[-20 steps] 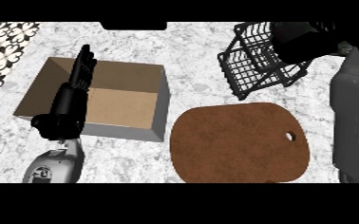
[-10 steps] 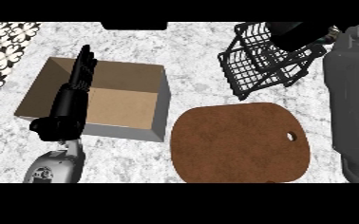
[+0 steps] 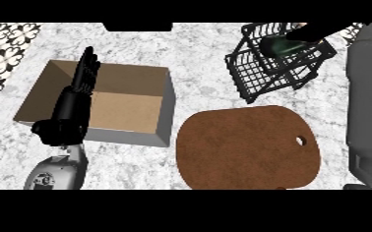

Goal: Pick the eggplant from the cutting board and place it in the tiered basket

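Right hand (image 3: pixel 314 32) in head view is over the tiered basket (image 3: pixel 280 64), seemingly curled round the dark eggplant (image 3: pixel 280 44) inside its rim; cutting board (image 3: pixel 247 147) is bare, so only release remains; left hand (image 3: pixel 81 81) rests open over the cardboard box (image 3: pixel 131 103).

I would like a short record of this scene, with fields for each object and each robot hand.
cutting board: brown, bare, on the counter
tiered basket: black wire, behind the board
eggplant: dark, in the basket's top, under the right robot hand
right robot hand: over the basket; fingers unclear
left robot hand: open, resting over the cardboard box
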Robot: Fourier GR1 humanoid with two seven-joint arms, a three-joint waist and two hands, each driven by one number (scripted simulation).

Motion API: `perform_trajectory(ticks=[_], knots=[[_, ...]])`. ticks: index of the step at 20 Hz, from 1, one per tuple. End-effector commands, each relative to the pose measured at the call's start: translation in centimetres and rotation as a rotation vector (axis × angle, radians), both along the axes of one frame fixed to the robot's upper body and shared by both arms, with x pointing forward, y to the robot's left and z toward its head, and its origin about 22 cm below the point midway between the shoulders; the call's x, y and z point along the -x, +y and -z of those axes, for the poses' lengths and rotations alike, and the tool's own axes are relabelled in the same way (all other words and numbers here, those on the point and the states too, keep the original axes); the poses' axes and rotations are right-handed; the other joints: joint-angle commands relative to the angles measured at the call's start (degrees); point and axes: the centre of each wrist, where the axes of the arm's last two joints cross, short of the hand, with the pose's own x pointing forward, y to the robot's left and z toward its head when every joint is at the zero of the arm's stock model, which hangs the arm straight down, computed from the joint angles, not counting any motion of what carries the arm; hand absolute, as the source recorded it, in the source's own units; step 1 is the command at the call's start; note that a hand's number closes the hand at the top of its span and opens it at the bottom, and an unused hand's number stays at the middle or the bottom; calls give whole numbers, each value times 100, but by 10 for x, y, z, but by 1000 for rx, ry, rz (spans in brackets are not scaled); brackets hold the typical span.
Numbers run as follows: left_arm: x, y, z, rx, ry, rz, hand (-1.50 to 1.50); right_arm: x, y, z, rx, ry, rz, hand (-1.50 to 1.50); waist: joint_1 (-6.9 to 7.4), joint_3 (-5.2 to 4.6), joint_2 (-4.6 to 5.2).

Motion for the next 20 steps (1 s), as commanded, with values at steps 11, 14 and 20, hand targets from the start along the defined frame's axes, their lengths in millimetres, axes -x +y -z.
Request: perform_trajectory(ticks=[11,14,20], knots=[[7,1,28,53,144,-26,0,61,-158,-1,-404,-180,315,-150,-253,-90,29],[22,1,35,47,158,-37,0,101,-213,12,-439,-175,316,-150,-344,-84,3],[15,7,38,40,126,-29,0,161,-283,26,-485,-181,257,-150,-274,-90,34]])
